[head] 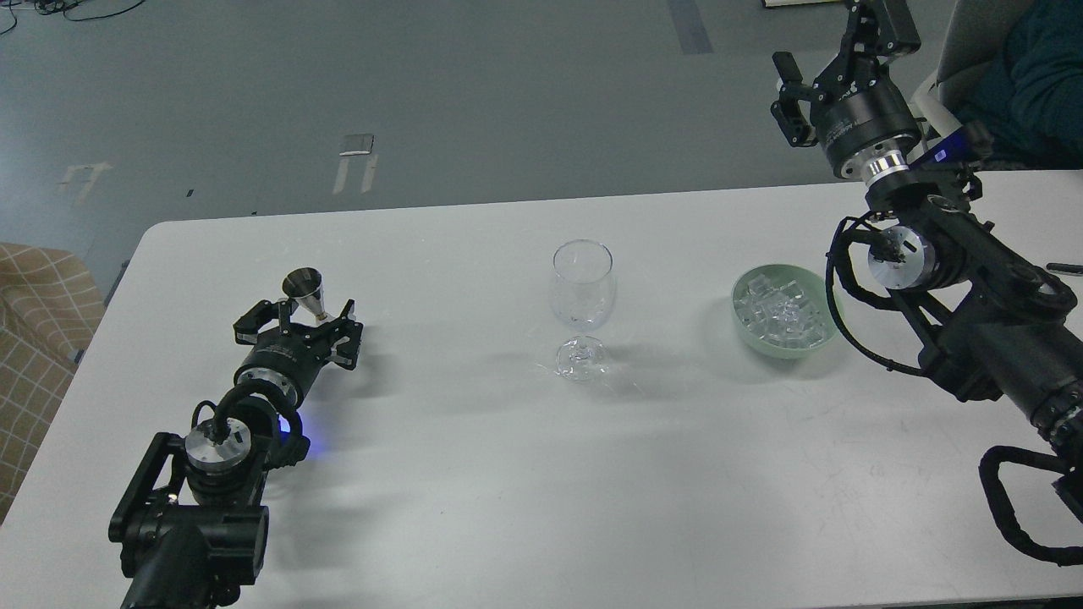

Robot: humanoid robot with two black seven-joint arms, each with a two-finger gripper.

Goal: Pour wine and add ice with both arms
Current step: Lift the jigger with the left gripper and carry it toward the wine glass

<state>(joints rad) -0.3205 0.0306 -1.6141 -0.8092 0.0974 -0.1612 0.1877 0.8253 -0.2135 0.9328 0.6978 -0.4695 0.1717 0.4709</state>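
Note:
An empty clear stemmed wine glass (582, 288) stands upright at the middle of the white table (474, 474). A small steel jigger (305, 289) stands at the left. My left gripper (300, 326) lies low over the table, open, with a finger on each side of the jigger's lower half; the fingers do not clamp it. A pale green bowl (783, 348) at the right holds the ice (783, 311), a heap of clear cubes. My right gripper (833, 51) is open and empty, raised high beyond the table's far right edge, behind the bowl.
A person in a dark teal top (1045, 76) sits at the far right by a pale chair back (964, 42). A beige checked seat (34, 338) stands off the table's left edge. Grey floor lies beyond the far edge.

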